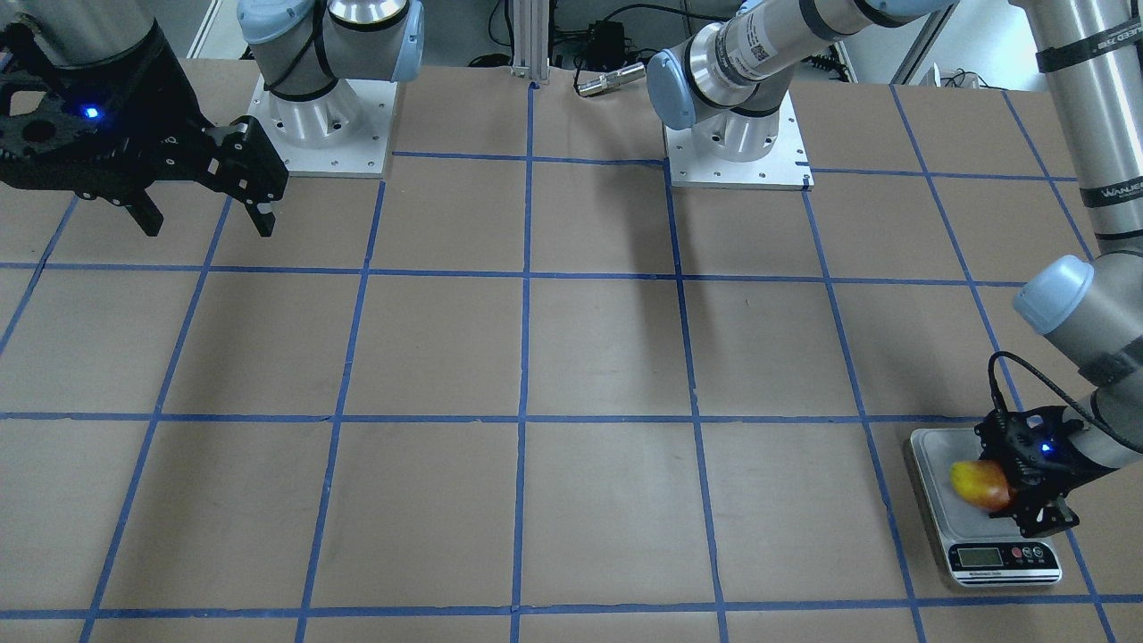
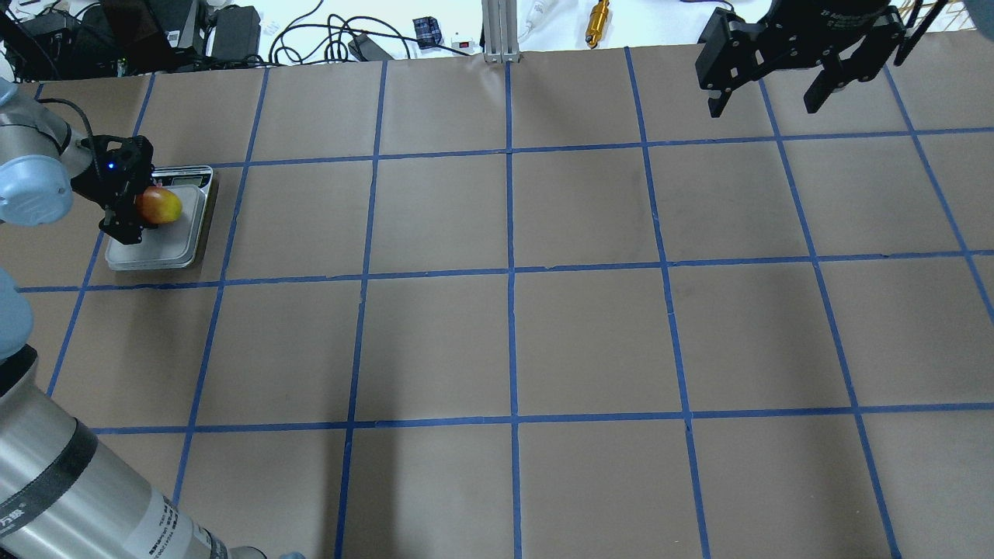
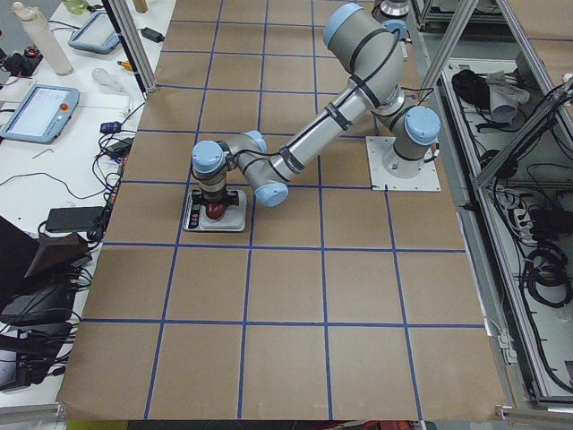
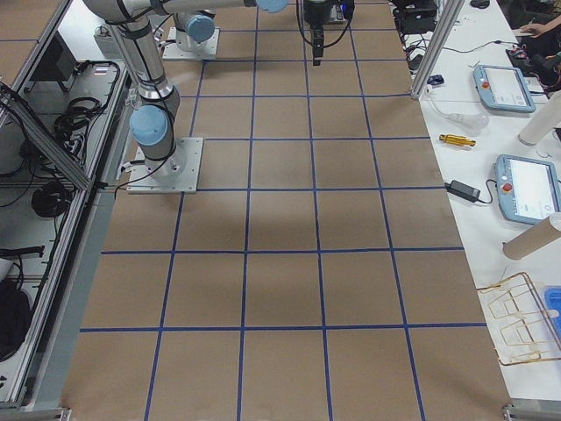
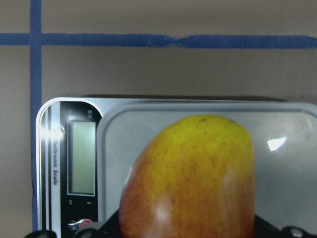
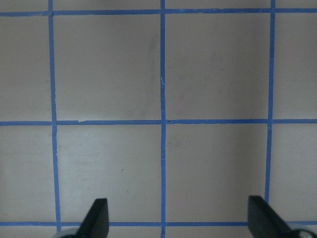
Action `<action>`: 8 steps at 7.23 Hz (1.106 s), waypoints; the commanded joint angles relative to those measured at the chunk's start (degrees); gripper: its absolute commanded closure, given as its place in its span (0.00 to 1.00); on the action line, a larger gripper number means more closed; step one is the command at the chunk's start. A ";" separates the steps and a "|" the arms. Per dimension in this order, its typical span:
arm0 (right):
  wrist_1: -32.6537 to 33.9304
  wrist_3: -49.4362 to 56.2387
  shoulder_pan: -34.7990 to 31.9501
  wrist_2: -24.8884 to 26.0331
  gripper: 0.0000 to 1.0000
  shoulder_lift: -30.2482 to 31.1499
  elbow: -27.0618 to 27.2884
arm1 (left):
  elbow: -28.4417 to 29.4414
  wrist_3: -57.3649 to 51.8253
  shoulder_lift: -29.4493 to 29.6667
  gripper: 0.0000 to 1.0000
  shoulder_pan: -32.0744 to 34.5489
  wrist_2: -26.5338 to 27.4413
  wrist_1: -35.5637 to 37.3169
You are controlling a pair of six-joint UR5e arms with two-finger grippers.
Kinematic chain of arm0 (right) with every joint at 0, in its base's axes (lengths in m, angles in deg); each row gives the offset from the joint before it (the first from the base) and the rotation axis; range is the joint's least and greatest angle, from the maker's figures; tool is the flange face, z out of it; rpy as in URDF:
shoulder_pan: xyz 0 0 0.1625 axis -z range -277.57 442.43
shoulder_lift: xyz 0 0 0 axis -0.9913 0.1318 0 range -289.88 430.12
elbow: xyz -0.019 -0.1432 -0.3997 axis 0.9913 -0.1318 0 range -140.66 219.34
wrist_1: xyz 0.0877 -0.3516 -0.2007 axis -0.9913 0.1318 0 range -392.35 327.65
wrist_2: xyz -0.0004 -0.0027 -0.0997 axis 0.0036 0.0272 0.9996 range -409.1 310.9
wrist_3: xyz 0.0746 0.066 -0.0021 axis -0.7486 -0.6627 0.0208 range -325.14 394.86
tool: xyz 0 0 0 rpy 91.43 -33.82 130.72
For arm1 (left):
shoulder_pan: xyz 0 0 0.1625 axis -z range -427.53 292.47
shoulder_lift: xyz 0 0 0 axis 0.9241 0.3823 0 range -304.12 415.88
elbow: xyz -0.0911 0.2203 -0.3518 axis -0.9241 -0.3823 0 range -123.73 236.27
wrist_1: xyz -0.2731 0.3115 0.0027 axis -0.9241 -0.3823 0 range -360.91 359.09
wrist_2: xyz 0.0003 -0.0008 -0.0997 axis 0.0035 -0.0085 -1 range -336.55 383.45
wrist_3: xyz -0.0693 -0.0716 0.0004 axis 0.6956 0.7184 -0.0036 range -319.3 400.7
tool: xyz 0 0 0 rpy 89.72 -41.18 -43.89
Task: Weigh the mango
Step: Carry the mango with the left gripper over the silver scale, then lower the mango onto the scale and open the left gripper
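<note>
Letting go of the mango [image 2: 161,206]: left gripper [image 1: 1009,491], jaws opening around the red-orange end, yellow end pointing out over the scale [image 2: 167,252] platform. Whether the fruit touches the platform: cannot tell. The scale sits on the surface [image 2: 590,341] toward the robot's left side. Display digits not legible. Right gripper [image 2: 762,107] hangs high, well apart, jaws spread wide.

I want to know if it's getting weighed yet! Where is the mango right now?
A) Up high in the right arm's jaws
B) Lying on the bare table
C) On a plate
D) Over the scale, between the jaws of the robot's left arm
D: the mango is between the opening jaws of the left gripper, over the platform of the scale.
</note>
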 commanded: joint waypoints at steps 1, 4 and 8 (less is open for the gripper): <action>0.00 0.00 0.00 0.00 0.00 0.00 0.00 | 0.11 -0.19 -0.07 0.00 -0.04 0.16 -0.01; 0.00 0.00 0.00 0.00 0.00 0.00 0.00 | -0.06 -0.54 -5.23 0.00 -0.22 2.95 -1.85; 0.00 0.00 0.00 0.00 0.00 0.00 0.00 | -0.07 5.92 -20.77 0.00 0.57 3.32 -20.62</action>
